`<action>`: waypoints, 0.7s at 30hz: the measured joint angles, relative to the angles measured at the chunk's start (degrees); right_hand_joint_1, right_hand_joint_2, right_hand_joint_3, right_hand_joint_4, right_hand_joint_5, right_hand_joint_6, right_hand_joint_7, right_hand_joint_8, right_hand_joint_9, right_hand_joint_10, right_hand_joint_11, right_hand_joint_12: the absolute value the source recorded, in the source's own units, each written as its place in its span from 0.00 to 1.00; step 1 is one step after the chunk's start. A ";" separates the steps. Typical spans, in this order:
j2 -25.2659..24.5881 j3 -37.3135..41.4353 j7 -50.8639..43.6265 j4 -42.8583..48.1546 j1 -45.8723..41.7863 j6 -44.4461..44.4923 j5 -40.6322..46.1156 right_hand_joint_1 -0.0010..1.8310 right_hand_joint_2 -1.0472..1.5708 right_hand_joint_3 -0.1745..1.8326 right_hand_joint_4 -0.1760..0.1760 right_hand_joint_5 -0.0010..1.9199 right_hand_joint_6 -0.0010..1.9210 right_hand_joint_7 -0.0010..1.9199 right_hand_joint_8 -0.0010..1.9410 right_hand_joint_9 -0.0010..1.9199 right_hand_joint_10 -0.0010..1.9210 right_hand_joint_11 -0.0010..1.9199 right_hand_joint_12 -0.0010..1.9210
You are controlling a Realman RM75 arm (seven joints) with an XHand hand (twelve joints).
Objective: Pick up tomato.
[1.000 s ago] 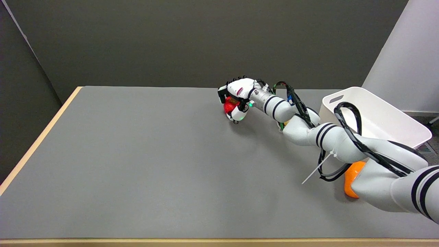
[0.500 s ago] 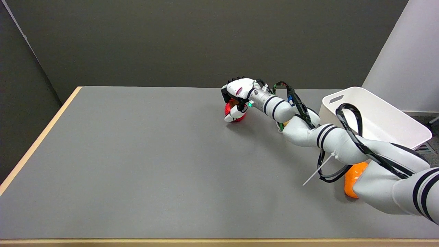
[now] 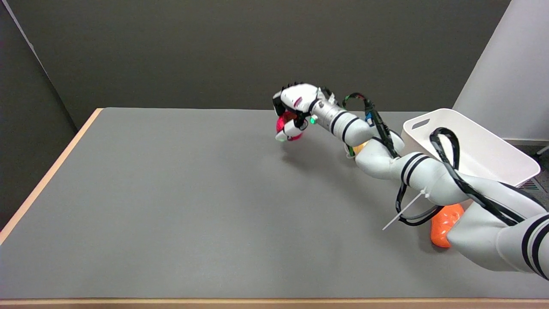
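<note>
Tomato [image 3: 284, 125], red, gripped in the right hand [image 3: 294, 108] near the table's far edge, mostly hidden by curled fingers [image 3: 287, 130], only a red patch showing between them and the palm. Lifted clear of the grey table [image 3: 171, 206], with a soft shadow on the surface below and slightly nearer. Hand palm-down, white back facing up, black fingertips curled under, a small green light glowing at the wrist. Right arm [image 3: 411, 176] stretched in from the lower right, white with black bands, bent at the elbow, black cables [image 3: 446, 146] looped along it and a white zip tie [image 3: 401, 211] sticking out beneath. Orange object [image 3: 444, 223] lying on the table under the forearm, partly covered by the arm. Small yellow object [image 3: 358, 148] peeking out behind the arm, too hidden to identify. White bin [image 3: 493, 150] at the table's right side, behind the arm. Table edged in pale wood along the left and near sides. Dark grey wall behind, a white panel at the upper right.
</note>
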 measured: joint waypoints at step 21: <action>7.66 24.90 -12.35 25.56 -9.81 -3.90 -3.21 0.74 0.79 0.27 0.09 0.33 0.81 0.45 0.64 0.44 0.72 0.49 0.91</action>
